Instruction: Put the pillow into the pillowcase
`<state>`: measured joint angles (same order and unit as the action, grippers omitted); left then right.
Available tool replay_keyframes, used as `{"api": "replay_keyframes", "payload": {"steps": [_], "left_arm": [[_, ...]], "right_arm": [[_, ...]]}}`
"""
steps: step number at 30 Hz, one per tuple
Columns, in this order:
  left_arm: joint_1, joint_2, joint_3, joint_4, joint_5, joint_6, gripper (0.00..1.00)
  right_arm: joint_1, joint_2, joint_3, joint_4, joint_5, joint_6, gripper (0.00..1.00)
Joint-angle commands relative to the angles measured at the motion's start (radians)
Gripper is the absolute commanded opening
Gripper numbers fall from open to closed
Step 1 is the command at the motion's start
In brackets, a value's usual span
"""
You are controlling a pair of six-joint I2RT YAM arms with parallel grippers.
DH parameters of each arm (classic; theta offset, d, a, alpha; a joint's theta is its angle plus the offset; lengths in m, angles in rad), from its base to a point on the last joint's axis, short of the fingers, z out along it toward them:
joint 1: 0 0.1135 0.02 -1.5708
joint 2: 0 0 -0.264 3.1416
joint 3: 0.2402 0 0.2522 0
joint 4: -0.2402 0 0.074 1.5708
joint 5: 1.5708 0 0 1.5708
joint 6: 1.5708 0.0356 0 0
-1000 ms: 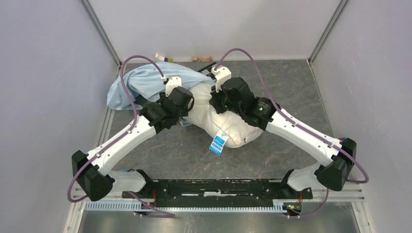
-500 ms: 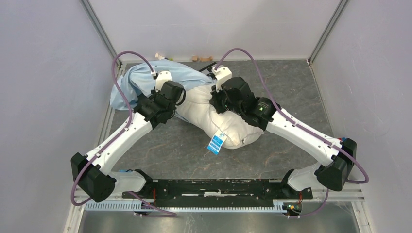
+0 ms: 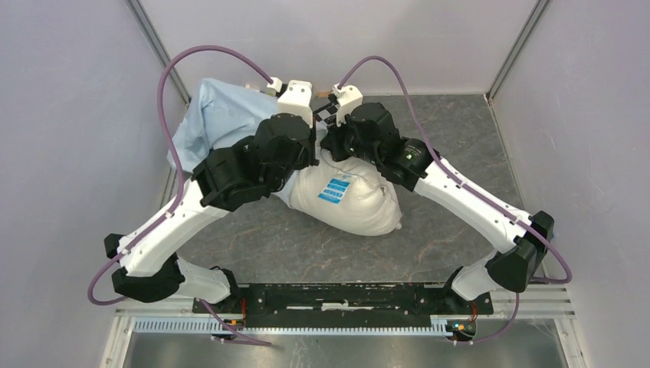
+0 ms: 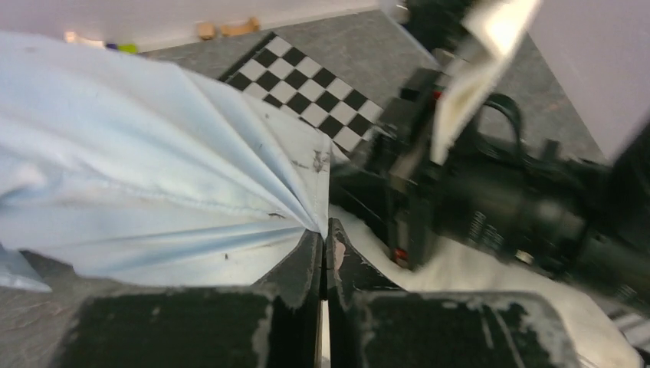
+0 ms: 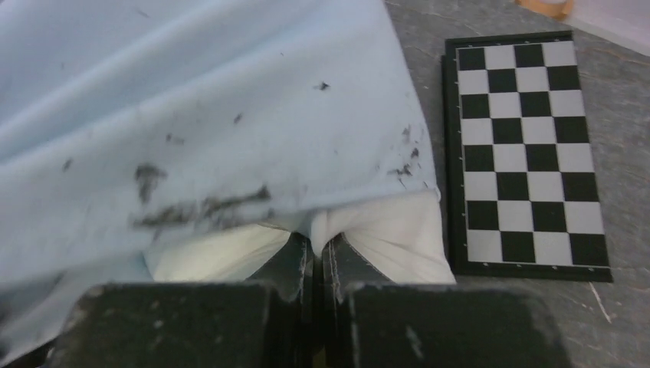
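The hem of the pillowcase [image 4: 138, 176] was clamped tight in the left jaws and held up, seemingly to open its mouth. A pinch of the pillow [image 3: 349, 201] was gripped by the right jaws at that mouth, the bulk lying on the table [image 3: 460, 146].

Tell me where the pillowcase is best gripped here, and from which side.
Probably the open hem of the pillowcase, where it laps over the pillow. Come from the pillow's side and pinch the thin edge: it lies free there, while the rest is bunched. The left gripper has its jaws shut on such a fold.
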<state>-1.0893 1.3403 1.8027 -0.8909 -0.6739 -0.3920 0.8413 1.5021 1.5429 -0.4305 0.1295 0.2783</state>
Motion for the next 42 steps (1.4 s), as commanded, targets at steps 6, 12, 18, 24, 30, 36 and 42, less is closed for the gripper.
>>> {"api": "replay_keyframes", "payload": {"steps": [6,12,18,24,30,36,42], "left_arm": [[0.218,0.117,0.116,-0.007,0.215,-0.111,0.02],[0.295,0.183,0.083,0.0,0.277,-0.127,0.02],[0.347,0.224,0.073,0.019,0.313,-0.135,0.02],[0.387,0.264,0.079,0.036,0.333,-0.138,0.02],[0.397,0.292,0.084,0.083,0.375,-0.134,0.02],[0.364,0.289,0.087,0.118,0.412,-0.12,0.02],[0.293,0.332,0.102,0.169,0.441,-0.109,0.02]], "right_arm": [[-0.037,-0.055,-0.119,0.242,-0.102,0.066,0.0],[-0.051,-0.122,-0.138,0.187,0.023,-0.075,0.75],[-0.042,-0.12,0.052,0.011,0.068,-0.235,0.98],[0.124,-0.218,-0.09,0.009,0.269,-0.37,0.98],[0.205,-0.289,-0.328,0.056,0.444,-0.443,0.98],[0.017,-0.232,-0.492,0.222,0.252,-0.389,0.86],[-0.281,-0.057,-0.357,0.343,-0.172,-0.164,0.07]]}}
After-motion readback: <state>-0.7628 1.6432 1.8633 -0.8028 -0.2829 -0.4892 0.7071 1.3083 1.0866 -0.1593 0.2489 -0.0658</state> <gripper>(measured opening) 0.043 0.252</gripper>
